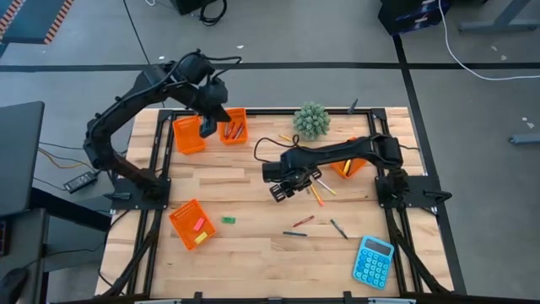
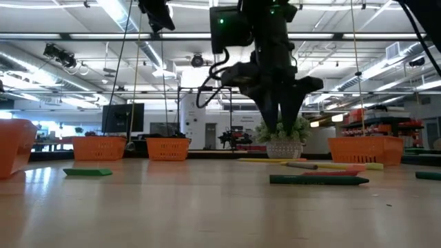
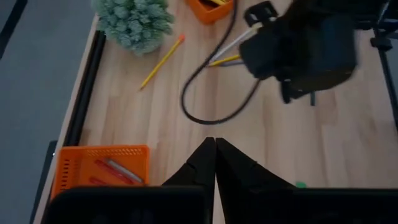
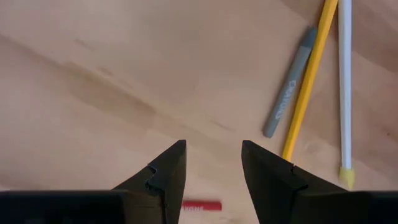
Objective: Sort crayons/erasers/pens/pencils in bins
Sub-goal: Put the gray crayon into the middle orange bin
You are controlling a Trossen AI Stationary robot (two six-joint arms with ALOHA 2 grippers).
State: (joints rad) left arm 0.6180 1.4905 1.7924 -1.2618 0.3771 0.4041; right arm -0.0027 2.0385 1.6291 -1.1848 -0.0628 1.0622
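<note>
Right gripper poised low over the middle of the surface, jaws apart and holding nothing; in the right wrist view a red crayon just showing between the fingertips, a grey crayon, a yellow pencil and a white pencil lying side by side at about 2 o'clock from it. Left gripper raised between two bins at 11 o'clock of the surface, jaws pressed together, empty. Crayons already in the bin beside it; erasers in the bin at 8 o'clock; a green eraser loose just beside that bin; more sticks at 5 o'clock, near a blue calculator.

Risks, as judged: crayon lying flat and thin, so jaws closing off-centre likely to skid over it or flick it away; descent too deep likely to drive fingertips into the wood; grey crayon touching the yellow pencil, hence a chance of dragging both in one grasp.

Writing: pale lettering on the grey crayon and a mark on the red one, neither legible.
</note>
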